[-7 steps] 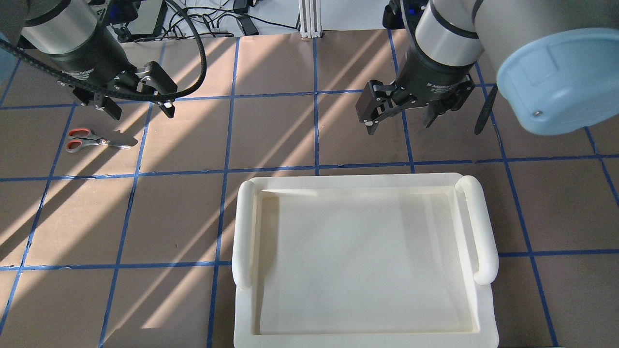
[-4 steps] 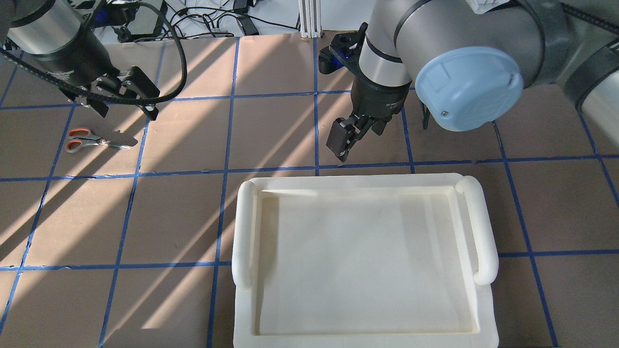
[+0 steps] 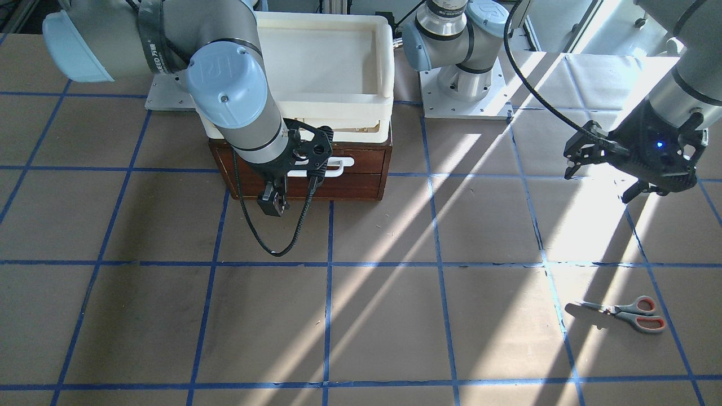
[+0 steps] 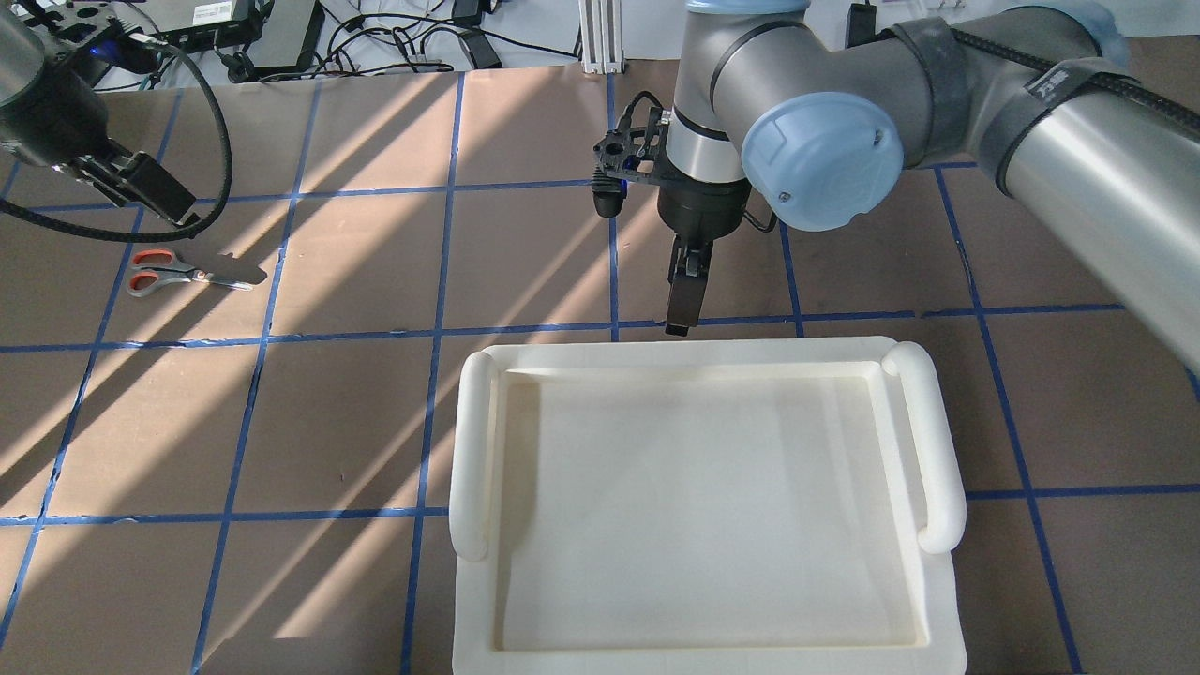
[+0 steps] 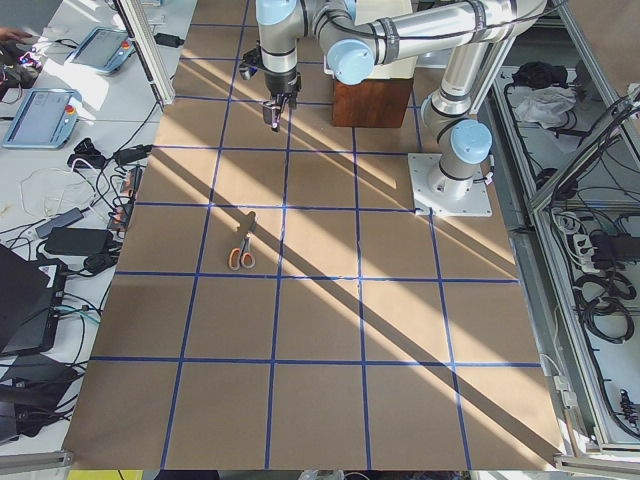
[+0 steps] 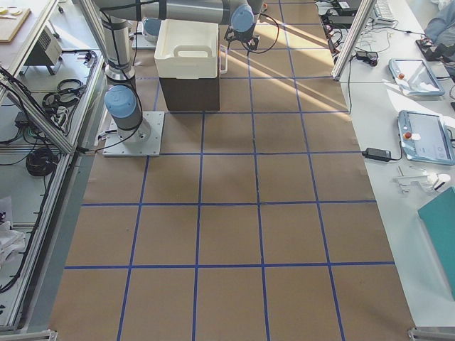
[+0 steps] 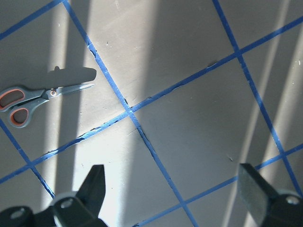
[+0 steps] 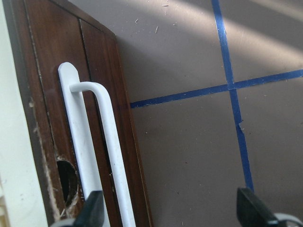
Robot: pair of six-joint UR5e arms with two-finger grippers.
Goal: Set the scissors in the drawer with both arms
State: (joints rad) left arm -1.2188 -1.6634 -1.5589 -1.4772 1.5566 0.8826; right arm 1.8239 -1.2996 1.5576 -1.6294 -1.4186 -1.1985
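Note:
The scissors (image 4: 178,272), grey with orange-red lined loops, lie flat on the brown table at the far left; they also show in the front view (image 3: 626,313) and the left wrist view (image 7: 38,97). My left gripper (image 4: 141,187) (image 7: 173,189) is open and empty, hovering above and beside them. The drawer (image 3: 350,163) is shut, dark brown with a white bar handle (image 8: 99,151). My right gripper (image 3: 273,203) (image 4: 682,305) is open, just in front of the drawer's front, with the handle close to one fingertip (image 8: 92,213) and not gripped.
A cream plastic tub (image 4: 473,450) sits on top of the brown cabinet (image 6: 188,92). Blue tape lines grid the table. Cables and electronics (image 4: 403,37) lie past the far edge. A black cable loop (image 3: 271,242) hangs from the right wrist.
My right arm swung left and turned its gripper edge-on at the tub's far edge. My left gripper drew back toward the far left. The scissors did not move.

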